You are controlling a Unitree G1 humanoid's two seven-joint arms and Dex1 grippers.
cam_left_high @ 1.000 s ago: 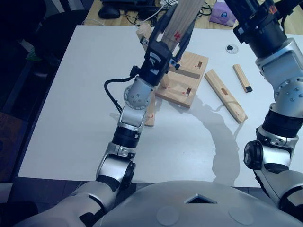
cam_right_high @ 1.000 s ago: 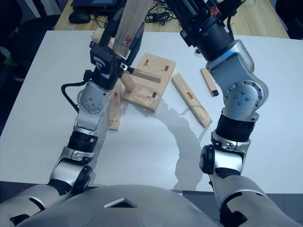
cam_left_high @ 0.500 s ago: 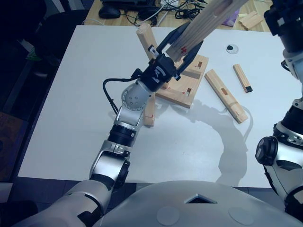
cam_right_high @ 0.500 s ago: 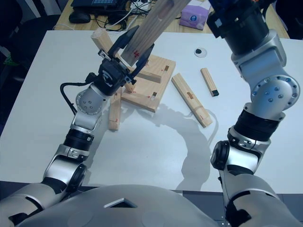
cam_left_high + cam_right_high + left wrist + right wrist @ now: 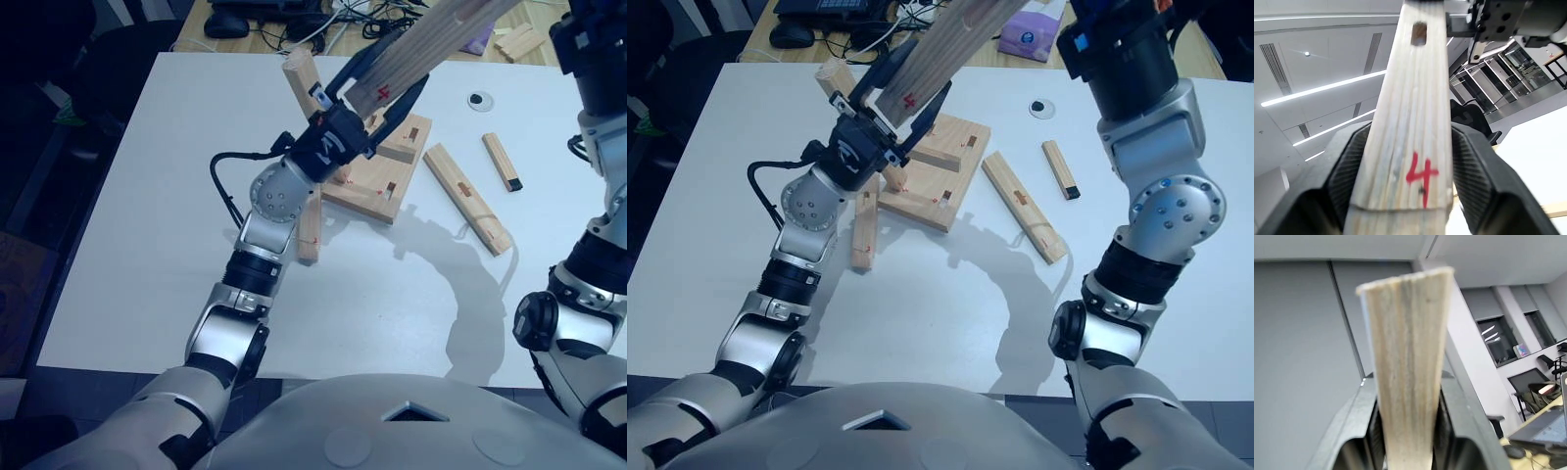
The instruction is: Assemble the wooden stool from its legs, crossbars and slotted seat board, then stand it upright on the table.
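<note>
**Leg number 4 held in the air as the left gripper loosens**

The left gripper [image 5: 377, 90] is opening around the lower end of a wooden leg [image 5: 431, 39], right at the red "4" written on it. Its two dark fingers [image 5: 1349, 166] are loosening on opposite sides of the wood. From this gripper the leg rises at a slant toward the robot's right and away from it, above the seat board [image 5: 377, 166].

The right gripper [image 5: 1409, 401] is clamped on the same leg near its upper end. A short part of the wood stands out past its fingers. A slot is cut in the leg close to that end.

The seat board lies on the white table [image 5: 147, 196], just under the left gripper. A second leg [image 5: 302, 78] sticks up slanted at its near left corner. A third leg [image 5: 311, 230] lies beside its near left edge. To the right of the board, a long slotted piece [image 5: 467, 199] and a short piece [image 5: 501, 162] lie flat on the table, apart from each other.
</note>
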